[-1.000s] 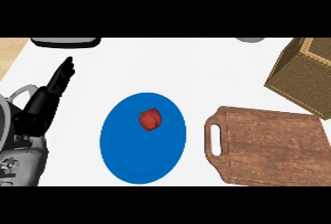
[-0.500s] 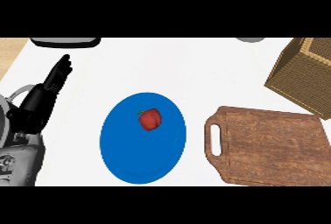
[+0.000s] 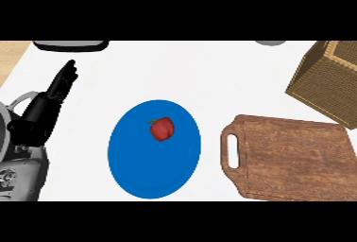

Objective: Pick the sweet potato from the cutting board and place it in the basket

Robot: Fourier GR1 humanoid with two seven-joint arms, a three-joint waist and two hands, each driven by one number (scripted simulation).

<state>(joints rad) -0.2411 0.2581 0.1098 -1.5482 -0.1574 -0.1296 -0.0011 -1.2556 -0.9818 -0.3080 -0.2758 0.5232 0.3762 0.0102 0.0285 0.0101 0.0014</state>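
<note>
A small red vegetable with a green stem lies on a blue plate in the middle of the white counter. The wooden cutting board at the right has nothing on it. A woven basket stands at the far right, partly cut off by the edge. My left hand is at the left edge, fingers straight and pointing up, well apart from the plate. My right hand does not show.
A dark-rimmed object sits at the top left edge and a grey round object at the top. The counter's wooden edge shows at the upper left.
My left hand has drifted slightly up and to the left. Nothing else has moved.
</note>
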